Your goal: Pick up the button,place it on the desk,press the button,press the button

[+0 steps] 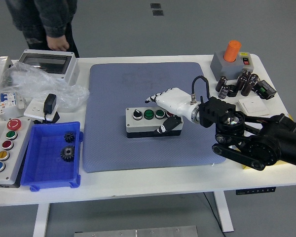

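Just over the right end of the button box (150, 121), the right hand (168, 104) hovers with white fingers loosely spread, gripping nothing, its thumb beside the box's front. That box rests mid-way across the blue mat (148, 89) on the tabletop (187, 180).

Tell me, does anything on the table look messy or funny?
Mostly tidy. The crumpled plastic bag at the left lies loose over other parts, and the capacitors at the far right stand bunched unevenly. The button box sits straight on the mat.
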Robot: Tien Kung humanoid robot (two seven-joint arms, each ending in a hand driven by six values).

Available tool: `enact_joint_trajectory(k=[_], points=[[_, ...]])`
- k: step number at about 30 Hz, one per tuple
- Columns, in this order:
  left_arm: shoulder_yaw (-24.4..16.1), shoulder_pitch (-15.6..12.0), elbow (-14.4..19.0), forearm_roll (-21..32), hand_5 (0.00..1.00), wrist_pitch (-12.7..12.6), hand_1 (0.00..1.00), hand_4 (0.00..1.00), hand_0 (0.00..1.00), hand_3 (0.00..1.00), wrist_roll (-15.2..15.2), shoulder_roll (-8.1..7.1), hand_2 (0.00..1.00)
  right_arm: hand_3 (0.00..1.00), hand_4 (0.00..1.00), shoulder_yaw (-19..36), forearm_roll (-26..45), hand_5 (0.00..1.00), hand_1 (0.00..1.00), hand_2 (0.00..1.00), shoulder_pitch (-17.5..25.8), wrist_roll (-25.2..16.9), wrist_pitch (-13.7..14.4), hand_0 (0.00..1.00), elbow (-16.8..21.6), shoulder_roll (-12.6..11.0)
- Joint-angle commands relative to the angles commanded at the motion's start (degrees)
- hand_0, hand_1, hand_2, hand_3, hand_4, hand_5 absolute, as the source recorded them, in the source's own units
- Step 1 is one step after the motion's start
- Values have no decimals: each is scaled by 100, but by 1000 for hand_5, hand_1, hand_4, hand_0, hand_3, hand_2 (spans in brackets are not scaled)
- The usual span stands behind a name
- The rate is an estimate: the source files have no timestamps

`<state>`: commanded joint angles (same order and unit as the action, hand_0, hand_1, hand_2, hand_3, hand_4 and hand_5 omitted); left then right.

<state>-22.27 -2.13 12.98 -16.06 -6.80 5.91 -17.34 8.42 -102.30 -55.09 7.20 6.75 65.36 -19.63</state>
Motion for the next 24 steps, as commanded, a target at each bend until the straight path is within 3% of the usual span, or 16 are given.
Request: enact_joint_trajectory(k=[4,10,17,18,23,24], points=[[-5,3,-1,-2,354,0,656,698,619,679,-2,5,624,894,998,300,64,519,758,872,38,56,-107,794,306,-200],[-2,-4,-4,8,354,-4,656,698,619,677,-6,8,623,914,998,1005,-156,540,760,876,209,370,-208,792,1063,-747],[22,-16,-8,42,354,-6,656,697,619,677,-8,10,624,925,998,1363,-744,576,754,880,401,1040,-711,792,1980,-1317],[39,-18,-10,58,354,-7,656,697,619,677,-8,11,624,896,798,1350,-814,390,659,645,412,1169,-840,730,2127,-1372],[37,-8,-11,59,354,-7,656,697,619,677,-13,6,624,896,798,1178,-920,390,659,645,388,1664,-1379,730,2630,-1488],[35,-5,-11,56,352,-8,656,696,619,677,-16,5,624,902,455,1127,-912,101,583,418,371,1749,-1476,646,2683,-1497]])
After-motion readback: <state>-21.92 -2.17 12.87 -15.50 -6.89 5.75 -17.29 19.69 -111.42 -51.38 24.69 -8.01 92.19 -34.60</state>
